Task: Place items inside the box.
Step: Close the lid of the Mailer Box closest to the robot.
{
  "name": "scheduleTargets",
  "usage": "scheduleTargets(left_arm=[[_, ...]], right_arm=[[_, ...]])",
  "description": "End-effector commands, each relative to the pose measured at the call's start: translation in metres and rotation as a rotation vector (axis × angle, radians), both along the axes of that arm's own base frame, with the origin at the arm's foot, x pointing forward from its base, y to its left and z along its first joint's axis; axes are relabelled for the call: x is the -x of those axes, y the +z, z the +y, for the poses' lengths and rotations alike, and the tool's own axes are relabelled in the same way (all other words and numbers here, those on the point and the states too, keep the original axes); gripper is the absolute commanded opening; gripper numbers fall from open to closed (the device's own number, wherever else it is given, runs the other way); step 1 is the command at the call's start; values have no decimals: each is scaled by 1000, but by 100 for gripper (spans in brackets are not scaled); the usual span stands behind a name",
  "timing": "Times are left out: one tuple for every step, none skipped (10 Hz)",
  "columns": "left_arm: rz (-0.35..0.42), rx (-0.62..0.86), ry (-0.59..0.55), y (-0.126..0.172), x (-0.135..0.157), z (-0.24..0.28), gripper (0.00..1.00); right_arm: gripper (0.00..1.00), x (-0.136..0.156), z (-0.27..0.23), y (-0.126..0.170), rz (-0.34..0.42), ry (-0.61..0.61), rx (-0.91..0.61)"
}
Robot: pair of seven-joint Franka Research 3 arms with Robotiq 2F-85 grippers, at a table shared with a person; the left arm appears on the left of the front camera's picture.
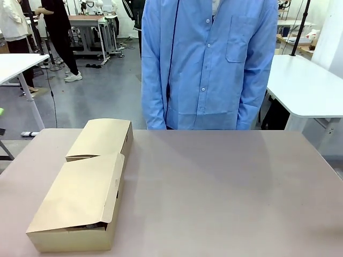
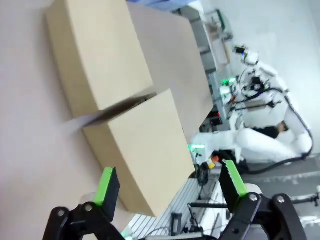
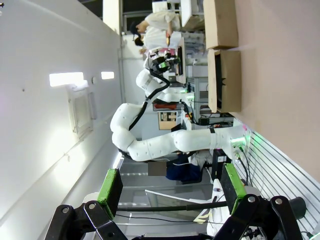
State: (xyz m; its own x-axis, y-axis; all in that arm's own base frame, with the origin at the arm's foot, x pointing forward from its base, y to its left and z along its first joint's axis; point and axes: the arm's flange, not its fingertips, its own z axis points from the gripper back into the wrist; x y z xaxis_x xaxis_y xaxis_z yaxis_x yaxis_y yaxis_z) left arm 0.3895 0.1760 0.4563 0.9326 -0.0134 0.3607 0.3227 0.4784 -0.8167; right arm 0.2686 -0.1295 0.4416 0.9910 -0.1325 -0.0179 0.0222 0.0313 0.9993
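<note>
While the near box [image 1: 80, 206] lay with its flap folded down over the opening and a dark shape just visible under the edge, probably the items tucked inside, the left gripper [image 2: 167, 182] hung to the left of it with its green pads spread wide and nothing between them. The second box [image 2: 97, 50] sat beyond those fingers, touching the first. The right gripper [image 3: 170, 187] was also fully spread and empty, both boxes well ahead of it, likely pulled back to leave the table to the person [image 1: 206, 64].
</note>
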Motion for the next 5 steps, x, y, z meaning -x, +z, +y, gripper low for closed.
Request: scheduleTargets(left_arm=[[-36,-31,-23,0,12,-18,100],[-36,-31,-23,0,12,-18,100],[-36,-31,-23,0,12,-18,100],[-36,-31,-23,0,12,-18,100],[-36,-31,-23,0,12,-18,100]], right_arm=[[100,-1,0,6,9,-5,-21],[100,-1,0,6,9,-5,-21],[100,-1,0,6,9,-5,-21],[100,-1,0,6,9,-5,-21],[100,-1,0,6,9,-5,-21]])
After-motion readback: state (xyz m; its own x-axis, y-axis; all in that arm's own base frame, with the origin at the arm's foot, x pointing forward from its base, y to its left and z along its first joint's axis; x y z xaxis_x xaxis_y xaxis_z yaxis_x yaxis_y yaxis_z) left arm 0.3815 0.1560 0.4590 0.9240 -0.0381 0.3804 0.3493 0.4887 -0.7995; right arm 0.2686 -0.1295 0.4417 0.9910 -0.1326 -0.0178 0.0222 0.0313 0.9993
